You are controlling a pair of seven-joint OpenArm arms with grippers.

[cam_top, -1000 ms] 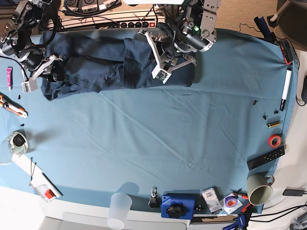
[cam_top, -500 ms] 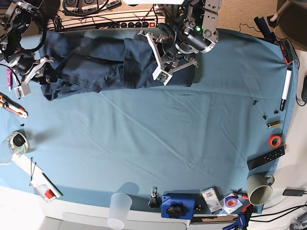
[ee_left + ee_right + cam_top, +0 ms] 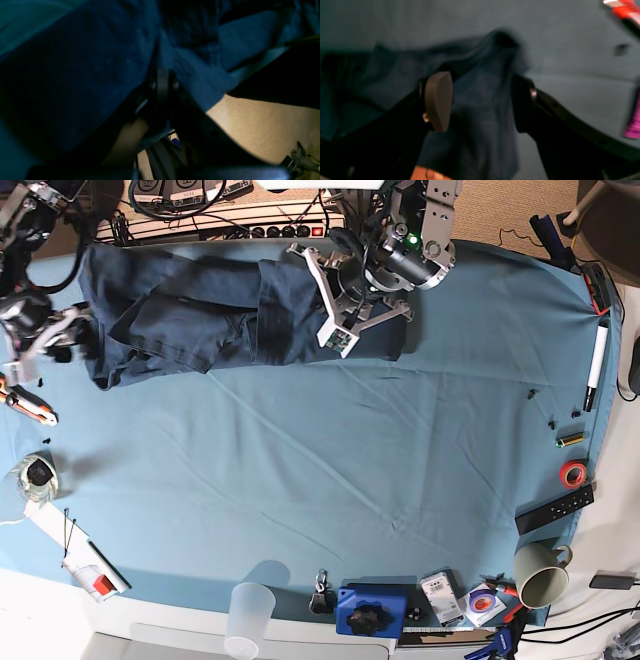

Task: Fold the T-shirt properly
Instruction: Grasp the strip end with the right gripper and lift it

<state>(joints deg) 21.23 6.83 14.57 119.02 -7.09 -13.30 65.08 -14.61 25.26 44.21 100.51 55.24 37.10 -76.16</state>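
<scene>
The dark T-shirt (image 3: 205, 330) lies as a rumpled, partly folded band, from below the left end effector (image 3: 163, 82) to below the right end effector (image 3: 481, 102). The left one has its fingers pressed together over the bulkier part; whether cloth is pinched there, I cannot tell. The right one is spread, with one finger over the loose end and the other near its edge. Around them is the blue cloth (image 3: 300, 470) of the bench. I judge that folding is in hand; next, the right end effector should grip this end, then bring it inward evenly.
</scene>
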